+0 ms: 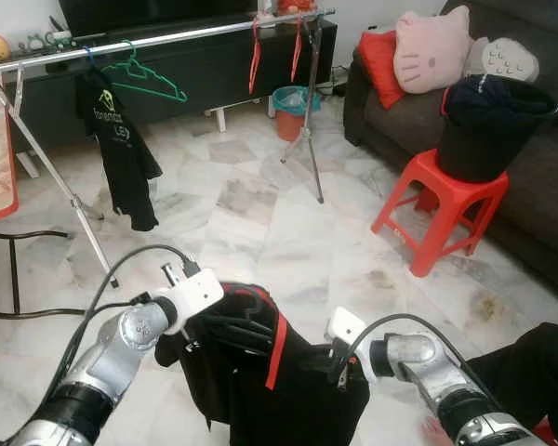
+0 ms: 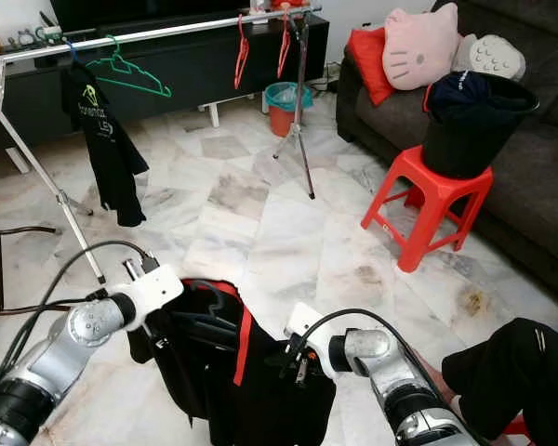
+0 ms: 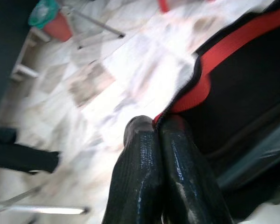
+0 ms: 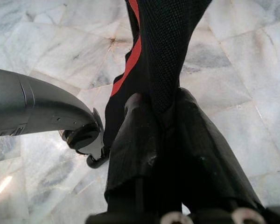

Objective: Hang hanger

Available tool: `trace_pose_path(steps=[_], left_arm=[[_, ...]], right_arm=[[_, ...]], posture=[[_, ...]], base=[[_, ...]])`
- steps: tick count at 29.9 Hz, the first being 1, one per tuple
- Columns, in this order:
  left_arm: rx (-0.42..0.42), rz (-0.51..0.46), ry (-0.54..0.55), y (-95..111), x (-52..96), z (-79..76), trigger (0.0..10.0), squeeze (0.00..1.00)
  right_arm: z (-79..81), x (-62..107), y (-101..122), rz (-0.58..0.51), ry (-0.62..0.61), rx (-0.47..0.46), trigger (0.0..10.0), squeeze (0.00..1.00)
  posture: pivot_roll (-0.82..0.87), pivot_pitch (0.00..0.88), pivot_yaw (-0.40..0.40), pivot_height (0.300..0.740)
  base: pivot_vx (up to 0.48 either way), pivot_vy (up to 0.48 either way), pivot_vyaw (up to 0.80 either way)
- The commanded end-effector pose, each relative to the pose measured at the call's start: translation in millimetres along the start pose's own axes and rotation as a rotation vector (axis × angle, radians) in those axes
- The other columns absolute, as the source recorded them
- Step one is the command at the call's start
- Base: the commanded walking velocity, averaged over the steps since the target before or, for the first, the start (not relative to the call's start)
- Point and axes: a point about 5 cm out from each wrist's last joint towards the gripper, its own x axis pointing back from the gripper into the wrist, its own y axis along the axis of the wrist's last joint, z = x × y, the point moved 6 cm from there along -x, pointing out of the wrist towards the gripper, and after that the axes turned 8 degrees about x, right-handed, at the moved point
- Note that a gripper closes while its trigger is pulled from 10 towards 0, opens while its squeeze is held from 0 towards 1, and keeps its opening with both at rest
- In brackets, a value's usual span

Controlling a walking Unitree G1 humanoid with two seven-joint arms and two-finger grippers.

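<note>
Grippers, our left gripper (image 3: 156,128) and right gripper (image 4: 161,109), are both pinching our black-and-red garment (image 1: 288,372) above the marble floor (image 1: 260,223).

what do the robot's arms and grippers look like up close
Both arms are silver metal with rounded joints and white wrist blocks, with black cables looping off them. The left gripper and right gripper each have two long, glossy black fingers with a finely textured surface.

A marble floor (image 1: 260,232) carries a red stool (image 1: 439,206) and clothes rack (image 1: 158,39).
</note>
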Motion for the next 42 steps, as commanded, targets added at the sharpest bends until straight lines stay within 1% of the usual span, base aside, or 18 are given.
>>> trace_pose_path(steps=[1,2,3,4,8,12,19,22,23,26,29,30,31,32,37,38,39,42], left_arm=[[0.028,-0.034,-0.005,5.6,4.2,6.2,10.0,0.0],[0.05,-0.043,-0.004,6.5,6.3,10.1,10.0,0.93],[0.054,-0.045,-0.001,6.7,6.9,11.8,10.0,0.93],[0.055,-0.045,0.004,6.8,7.2,13.5,10.0,1.0],[0.037,-0.038,0.028,4.0,10.1,25.2,10.0,1.0],[0.031,-0.035,0.026,3.6,10.8,26.2,10.0,1.0],[0.069,-0.047,0.026,2.9,19.6,36.2,10.0,1.0],[0.081,-0.06,0.06,4.2,27.9,51.9,10.0,1.0],[0.118,-0.08,0.107,6.5,34.6,67.6,10.0,1.0],[0.197,-0.129,0.126,10.6,47.1,83.6,10.0,1.0],[0.212,-0.123,0.051,8.0,55.3,78.7,10.0,1.0],[0.201,-0.104,-0.001,4.9,58.0,71.9,10.0,0.13],[0.195,-0.085,-0.049,1.9,60.4,65.3,10.0,0.13],[0.193,-0.057,-0.102,-2.6,63.7,57.7,10.0,0.0],[0.182,0.045,-0.304,-17.4,74.2,23.7,10.0,0.0],[0.175,0.074,-0.367,-22.5,75.3,10.0,10.0,0.0],[0.175,0.081,-0.383,-23.5,75.8,6.7,10.0,0.0],[0.191,0.012,-0.33,-13.3,59.7,3.7,10.0,0.0]], right_arm=[[-2.2,0.4,4.7,-0.008,-0.006,0.021,10.0,0.0],[-2.1,0.2,4.7,-0.008,-0.006,0.022,10.0,0.0],[-2.1,0.2,4.7,-0.008,-0.006,0.022,10.0,0.0],[-2.0,0.1,4.7,-0.009,-0.005,0.021,10.0,0.0],[-0.6,-1.3,5.4,-0.011,0.001,0.022,10.0,0.0],[0.1,-2.2,6.5,-0.014,0.006,0.023,10.0,0.0],[-0.9,-1.0,7.2,-0.015,0.006,0.026,10.0,0.0],[-1.9,0.6,6.1,-0.009,0.002,0.029,10.0,0.0],[-2.3,1.1,6.0,-0.009,0.0,0.03,10.0,0.0],[-3.1,1.4,6.6,-0.011,-0.006,0.031,10.0,0.0],[-5.1,2.2,7.0,-0.008,-0.016,0.038,10.0,0.0],[-5.8,2.6,7.3,-0.008,-0.019,0.04,10.0,0.0],[-6.3,2.9,7.5,-0.008,-0.021,0.041,10.0,0.0],[-7.0,3.2,7.7,-0.008,-0.024,0.043,10.0,0.0],[-16.7,7.8,11.7,-0.006,-0.06,0.061,10.0,0.0],[-18.8,8.1,11.8,0.0,-0.071,0.061,10.0,0.0],[-19.2,8.1,11.8,0.002,-0.073,0.06,10.0,0.0],[-23.3,8.7,16.7,-0.014,-0.096,0.073,10.0,0.0]], posture=[[-0.04,0.024,-0.004,0.74],[-0.04,0.024,-0.004,0.74],[-0.04,0.024,-0.004,0.74],[-0.04,0.024,-0.004,0.74],[-0.04,0.027,-0.002,0.74],[-0.04,0.028,0.0,0.74],[-0.04,0.028,0.0,0.74],[-0.04,0.03,0.002,0.74],[-0.04,0.03,0.002,0.74],[-0.04,0.031,0.003,0.74],[-0.04,0.032,0.001,0.74],[-0.04,0.031,0.0,0.74],[-0.04,0.031,0.0,0.74],[-0.04,0.031,-0.001,0.74],[-0.04,0.031,-0.002,0.74],[-0.04,0.031,-0.001,0.74],[-0.04,0.031,-0.001,0.74],[-0.05,0.03,0.001,0.74]], base=[[0.0,0.0,0.0],[0.0,0.0,0.0],[0.0,0.0,0.0],[0.0,0.0,0.0],[0.0,0.0,0.0],[0.0,0.0,0.0],[0.0,0.0,0.0],[0.0,0.0,0.0],[0.0,0.0,0.0],[0.0,0.0,0.0],[0.0,0.0,0.0],[0.0,0.0,0.0],[0.0,0.0,0.0],[0.0,0.0,0.0],[0.0,0.0,0.0],[0.0,0.0,0.0],[0.0,0.0,0.0],[0.0,0.0,0.0]])
